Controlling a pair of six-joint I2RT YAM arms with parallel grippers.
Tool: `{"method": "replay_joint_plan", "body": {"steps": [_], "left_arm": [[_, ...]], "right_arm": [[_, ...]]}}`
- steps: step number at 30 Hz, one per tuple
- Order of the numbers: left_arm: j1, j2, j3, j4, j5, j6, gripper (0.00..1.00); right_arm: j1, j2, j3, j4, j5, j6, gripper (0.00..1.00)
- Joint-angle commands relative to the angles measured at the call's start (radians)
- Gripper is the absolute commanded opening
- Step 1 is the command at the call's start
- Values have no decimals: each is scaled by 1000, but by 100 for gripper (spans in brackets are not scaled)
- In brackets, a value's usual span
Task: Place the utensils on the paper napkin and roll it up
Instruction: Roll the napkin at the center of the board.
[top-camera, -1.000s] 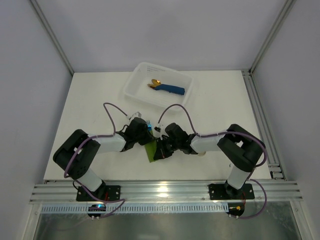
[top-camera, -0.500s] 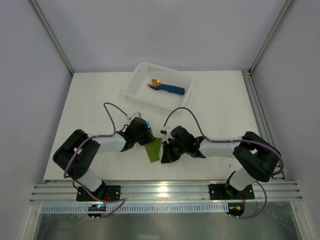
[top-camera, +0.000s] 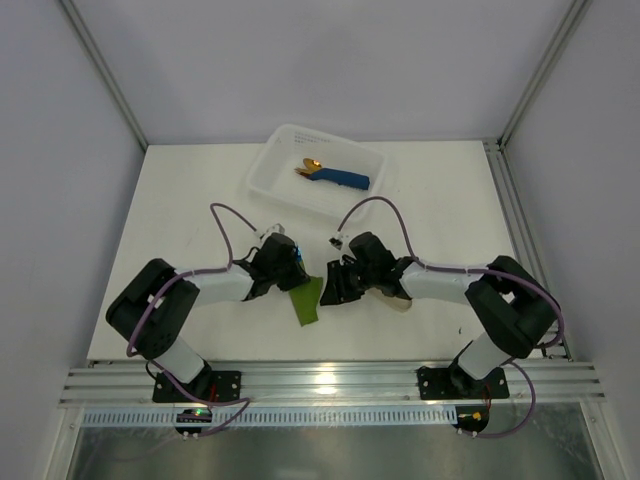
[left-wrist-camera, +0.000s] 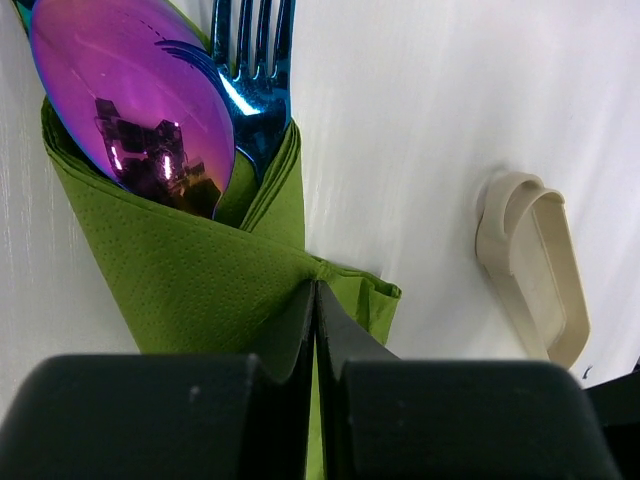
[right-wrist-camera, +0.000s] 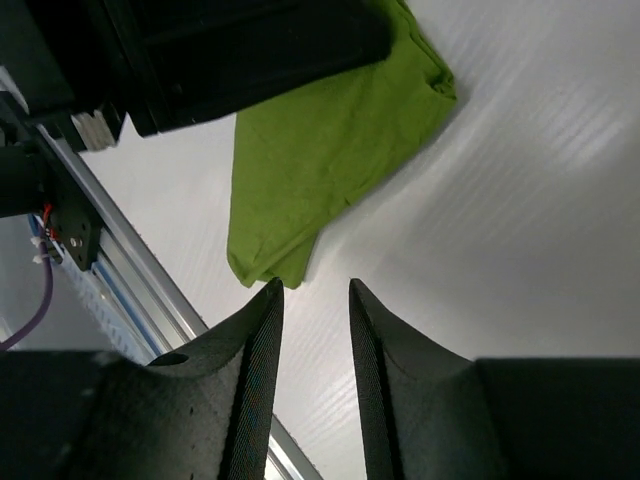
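The olive-green paper napkin is wrapped around the iridescent utensils, a purple spoon and a blue fork, whose heads stick out of its top. My left gripper is shut, pinching a fold of the napkin at the roll's edge. From above, the napkin roll lies between both grippers, with the left gripper at its upper end. My right gripper stands open just off the napkin's lower corner, with nothing between its fingers. From above, the right gripper is beside the roll.
A beige rounded oblong piece lies on the white table right of the roll, under the right arm. A white tray at the back holds a blue rolled napkin with gold cutlery. The metal rail runs along the near edge.
My right gripper has opened, let go of the napkin and drawn back to the right of the roll. The left gripper has kept its grip and barely moved.
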Motion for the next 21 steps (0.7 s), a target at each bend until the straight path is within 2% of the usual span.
{"method": "replay_joint_plan", "body": {"steps": [1, 6, 21], "left_arm": [[-10, -1, -28, -98, -8, 33, 0], [-13, -9, -60, -22, 2, 9, 0], [-21, 22, -28, -19, 8, -8, 0]], "right_arm": [[0, 32, 47, 62, -65, 40, 38], [2, 66, 52, 77, -68, 81, 43], [14, 149, 72, 122, -63, 145, 43]]}}
